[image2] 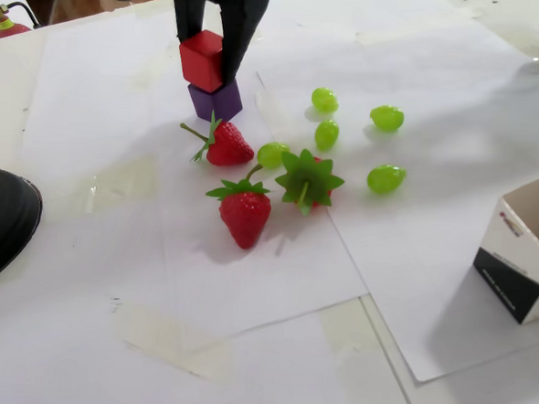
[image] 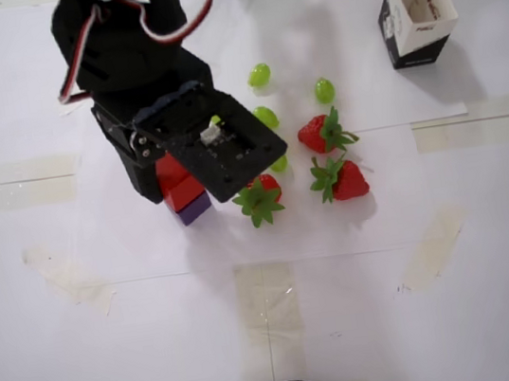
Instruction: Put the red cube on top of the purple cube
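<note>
Pincer: the black pincer [image2: 208, 59] comes down from the top edge of the fixed view, its two fingers clamped on either side of the red cube [image2: 202, 60].
Red cube: sits on top of the purple cube [image2: 214, 99], resting on it and skewed a little toward the left in the fixed view; in the overhead view only a part of the red cube [image: 174, 181] shows beside the arm's black body.
Purple cube: stands on the white paper of the table [image2: 274, 285]; from above just one corner of the purple cube [image: 194, 208] peeks out under the red one.
Nearest neighbour: a strawberry [image2: 227, 145] lies just beside the purple cube, its stem pointing left in the fixed view.
Crowded side: two more strawberries [image2: 245, 213] and green grapes [image2: 324, 99] lie scattered to the right of the stack in the fixed view.
Open room: bare paper stretches left of the stack and toward the near edge.
Far corner: an open carton box [image: 415, 16] stands well apart from everything else.
</note>
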Controlling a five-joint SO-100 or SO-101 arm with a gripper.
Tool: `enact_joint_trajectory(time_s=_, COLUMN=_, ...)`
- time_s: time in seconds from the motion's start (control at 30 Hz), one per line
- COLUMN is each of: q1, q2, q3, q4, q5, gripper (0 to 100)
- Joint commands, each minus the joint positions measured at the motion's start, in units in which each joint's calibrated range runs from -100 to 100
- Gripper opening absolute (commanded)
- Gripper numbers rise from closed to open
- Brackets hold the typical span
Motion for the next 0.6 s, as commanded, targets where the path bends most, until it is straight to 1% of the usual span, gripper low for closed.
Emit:
enact_joint_trajectory(time_s=0.0, q1=-0.34, q2=-0.89, q3=-4.13, q4=-0.71, q5=0.24, gripper=8)
enact_joint_trajectory(time_s=0.07, q1=-0.42, q2=-0.89, q3=-4.13, q4=-0.47, q5=0.24, gripper=12)
enact_joint_trajectory(time_s=0.17, q1=-0.79, q2=-0.98, q3=-4.13, q4=-0.55, q5=0.63, gripper=22)
enact_joint_trajectory(time_s=0.27, q1=-1.01, q2=-0.89, q3=-4.13, q4=-0.06, q5=0.10, gripper=28)
enact_joint_trajectory(time_s=0.57, q1=-1.52, q2=-0.81, q3=-3.59, q4=2.31, q5=-0.63, gripper=39)
